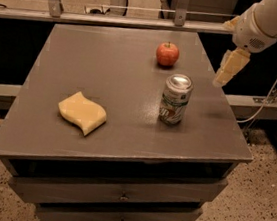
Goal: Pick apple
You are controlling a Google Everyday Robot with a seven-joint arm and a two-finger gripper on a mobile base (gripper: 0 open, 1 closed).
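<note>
Jaws of the gripper [220, 79] show as one pale wedge, so I cannot tell how far apart they stand; nothing is seen in them. They hang above the right edge of the desk [109, 63], tips slanting down and to the left, clear of its top.

A can [175, 99] stands upright near the middle right, silver top up. Drawers [123, 196] under the desk are shut.

From the upper right corner the white arm [270, 20] reaches in, with its wrist bent downward.

Toward the far edge sits the apple [167, 54], stem up, just behind the can and left of the jaws, apart from both. A sponge [82, 112] lies at the near left.
</note>
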